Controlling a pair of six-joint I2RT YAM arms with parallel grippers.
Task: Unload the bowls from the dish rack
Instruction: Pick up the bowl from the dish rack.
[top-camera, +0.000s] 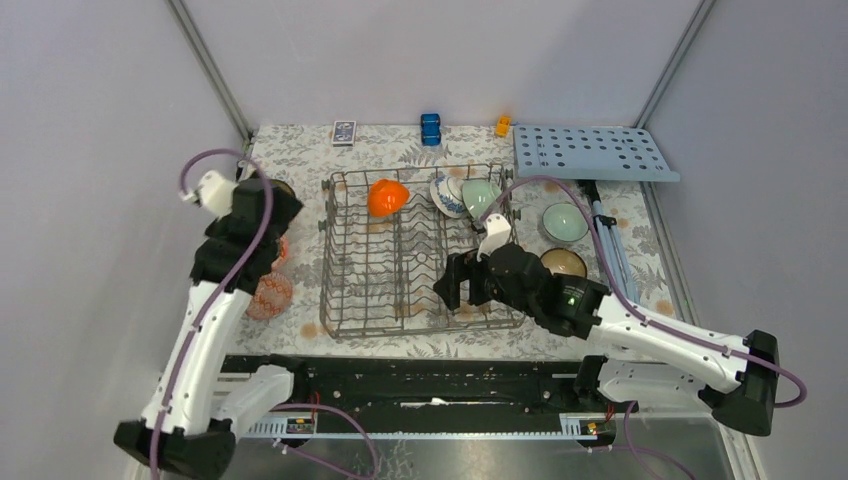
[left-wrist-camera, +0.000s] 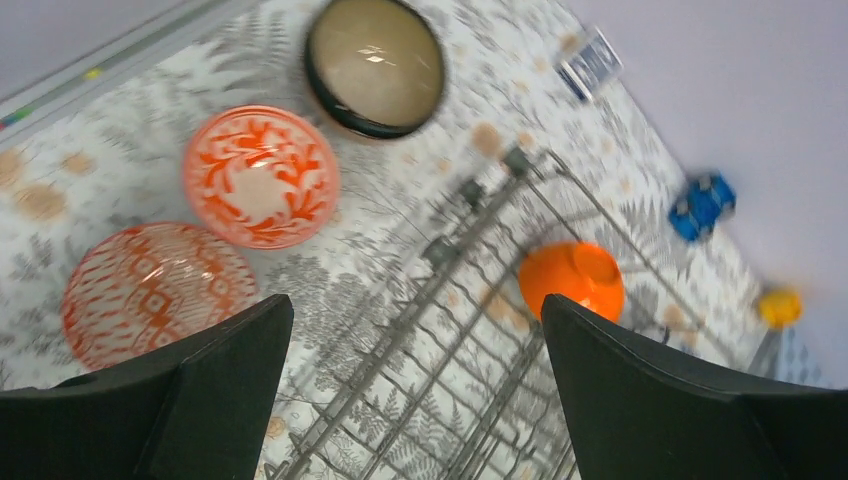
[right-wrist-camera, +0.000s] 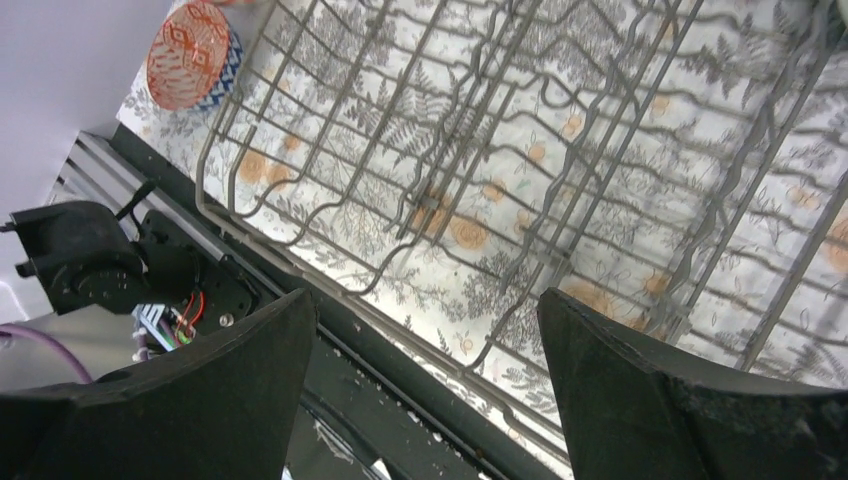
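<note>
Left hand (left-wrist-camera: 412, 305) splayed empty beside dish rack (top-camera: 400, 270)

Large rectangular grey wire dish rack (top-camera: 400, 270): bare metal, thin smooth rods, dull sheen. Small round orange bowl (top-camera: 387, 197): glazed ceramic, glossy. Round dark-brown bowl with beige inside (left-wrist-camera: 375, 65): glossy glaze, light glints on the inside. Round red-and-white leaf-patterned bowl (left-wrist-camera: 260, 177) and round red-and-white diamond-patterned bowl (left-wrist-camera: 150, 290): smooth glazed ceramic, softer shine. White fern-print table cover (top-camera: 300, 150): flat, smooth, low sheen; cloth or vinyl, can't tell. Flat light-blue board with holes (top-camera: 595, 152): matt plastic.
</note>
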